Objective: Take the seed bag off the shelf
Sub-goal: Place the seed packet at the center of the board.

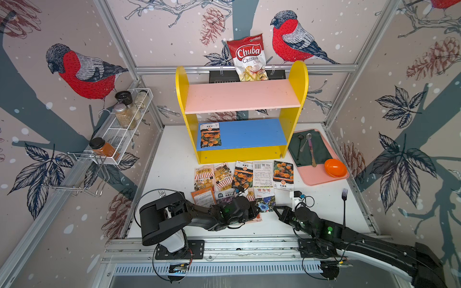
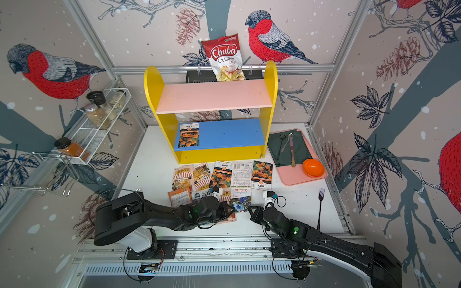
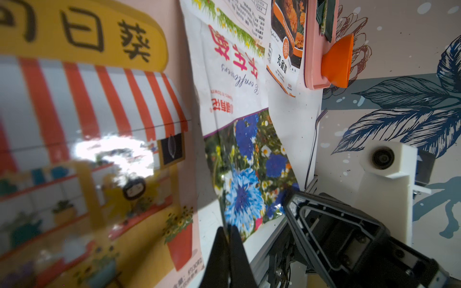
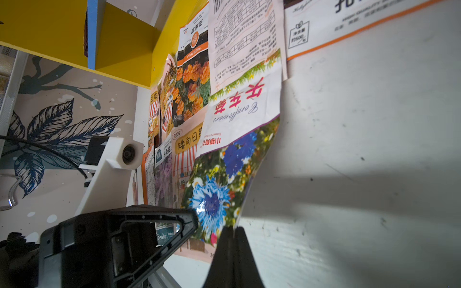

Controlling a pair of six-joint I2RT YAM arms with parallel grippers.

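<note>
Well, nothing lifted yet. The seed bag (image 1: 210, 135) lies flat at one end of the blue lower board (image 1: 254, 134) of the shelf (image 1: 239, 156), untouched. Both arms are low at the near edge of the bench (image 1: 172, 174), well apart from it. The left end effector (image 3: 227, 230) is pressed together, and so is the right end effector (image 4: 232, 230) — each at the near edge of a cornflower packet (image 1: 265, 200) among the loose packets (image 1: 239, 174). The left one nips it; whether the right one does too, I can't tell. The reach, the pinch and the pull-out of the seed bag all remain.
</note>
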